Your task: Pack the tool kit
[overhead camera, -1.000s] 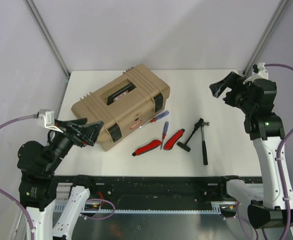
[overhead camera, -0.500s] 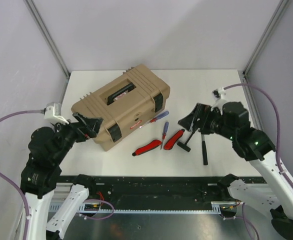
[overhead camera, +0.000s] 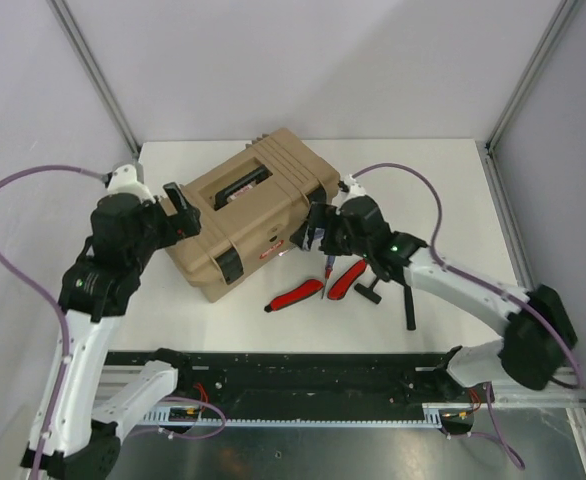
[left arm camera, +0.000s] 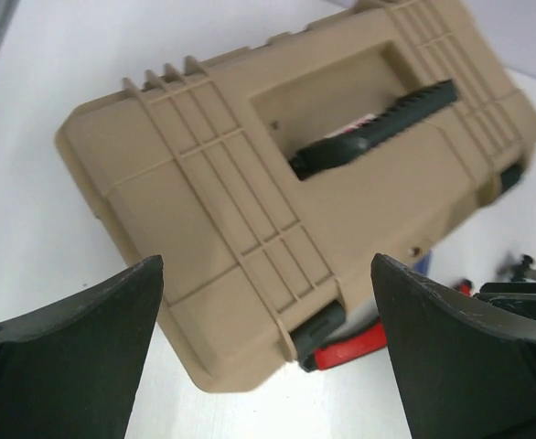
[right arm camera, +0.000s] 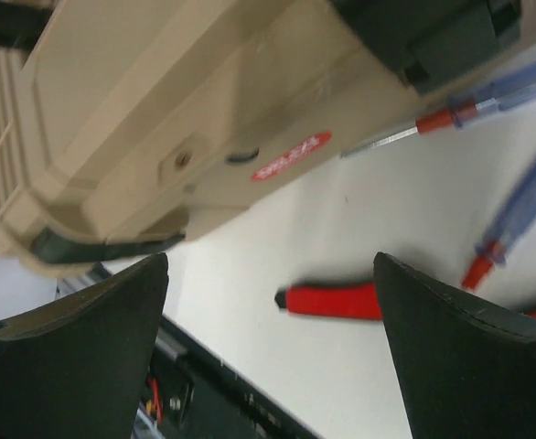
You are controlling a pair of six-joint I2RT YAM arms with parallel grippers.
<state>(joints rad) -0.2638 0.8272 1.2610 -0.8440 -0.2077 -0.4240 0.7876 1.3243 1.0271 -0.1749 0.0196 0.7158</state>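
Note:
The tan toolbox (overhead camera: 263, 200) lies shut on the white table, with its black lid handle (overhead camera: 245, 185) on top and black latches (overhead camera: 227, 265) on its front. My left gripper (overhead camera: 179, 208) is open and empty at the box's left end. In the left wrist view (left arm camera: 268, 366) it hangs above the box's (left arm camera: 250, 192) near corner. My right gripper (overhead camera: 313, 230) is open and empty by the box's right front latch. In the right wrist view (right arm camera: 273, 347) it is above a red-handled tool (right arm camera: 332, 300). Red-handled tools (overhead camera: 295, 296), a blue-red screwdriver (overhead camera: 330, 262) and a black hammer (overhead camera: 381, 272) lie in front of the box.
A long black tool (overhead camera: 409, 300) lies right of the hammer. A second screwdriver (right arm camera: 487, 96) lies against the box's front, partly under my right wrist. The black rail (overhead camera: 303, 365) runs along the table's near edge.
Both arms have swung in toward the toolbox. The left gripper went down and farther back to its left end. The right gripper went left over the tools to its front. The box and tools have not moved.

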